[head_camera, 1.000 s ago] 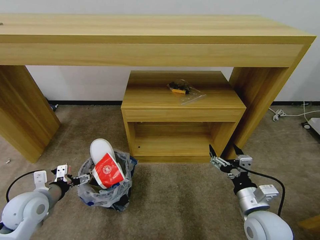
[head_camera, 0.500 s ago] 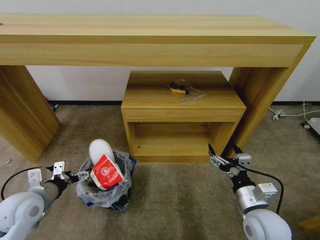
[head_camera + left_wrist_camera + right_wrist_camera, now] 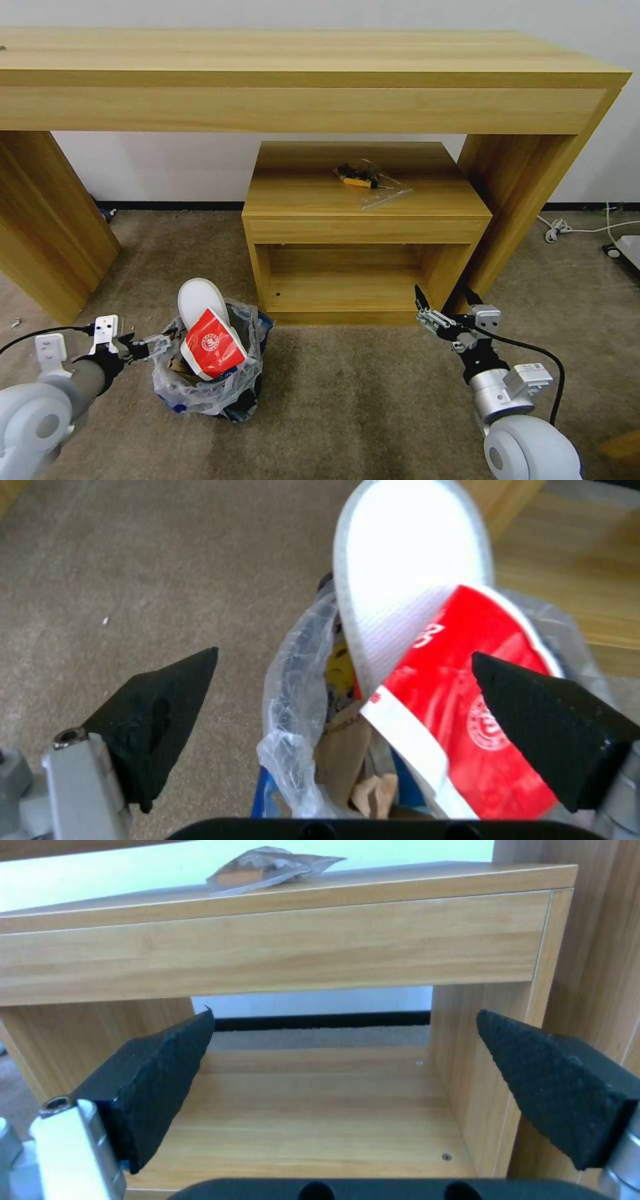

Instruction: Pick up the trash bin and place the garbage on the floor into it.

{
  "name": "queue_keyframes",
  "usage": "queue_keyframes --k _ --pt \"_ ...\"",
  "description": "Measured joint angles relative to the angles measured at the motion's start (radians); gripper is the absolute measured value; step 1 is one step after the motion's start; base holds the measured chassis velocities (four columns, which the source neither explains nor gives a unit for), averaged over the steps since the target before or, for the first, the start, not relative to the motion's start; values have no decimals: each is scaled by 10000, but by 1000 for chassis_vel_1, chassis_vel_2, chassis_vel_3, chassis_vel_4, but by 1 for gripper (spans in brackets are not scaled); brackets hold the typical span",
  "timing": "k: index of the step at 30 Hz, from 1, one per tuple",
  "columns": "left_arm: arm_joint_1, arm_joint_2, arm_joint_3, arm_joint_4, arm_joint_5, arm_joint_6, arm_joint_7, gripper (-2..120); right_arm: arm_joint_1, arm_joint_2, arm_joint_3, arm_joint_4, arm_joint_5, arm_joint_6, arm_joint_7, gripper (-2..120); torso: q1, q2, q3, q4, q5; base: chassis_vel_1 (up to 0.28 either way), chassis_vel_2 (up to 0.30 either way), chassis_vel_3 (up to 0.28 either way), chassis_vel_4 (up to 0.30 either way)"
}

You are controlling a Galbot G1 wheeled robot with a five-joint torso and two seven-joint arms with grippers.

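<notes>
Beige carpet (image 3: 373, 393); bag-lined black bin (image 3: 213, 390) stuffed: white insole (image 3: 200, 300), red wrapper (image 3: 213, 347)

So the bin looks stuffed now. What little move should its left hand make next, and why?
Probably back the left hand a little farther from the trash bin. Its fingers are open beside the rim, gripping nothing, and the white insole and red wrapper already stick up out of the bin. The right hand hangs open by the small cabinet.

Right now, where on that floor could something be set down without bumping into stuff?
Bare carpet lies between the trash bin and the right gripper. Around the bin it is crowded: the left gripper hovers open at its rim.
</notes>
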Motion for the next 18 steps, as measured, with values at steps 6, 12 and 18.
queue_keyframes --k 6,12,18 --pt "511 -204 -835 -198 78 2 882 100 77 -32 31 1 94 -59 0 100 0 0 0 2 0 0 0 0 0" --pt "850 -352 -1740 -103 135 3 1746 100 192 -22 -32 -4 119 -128 32 100 0 0 0 1 2 0 0 0 0" --pt "754 -719 -1864 292 568 -736 2039 100 207 -10 -16 -16 112 -143 42 100 0 0 0 1 0 0 0 0 0"
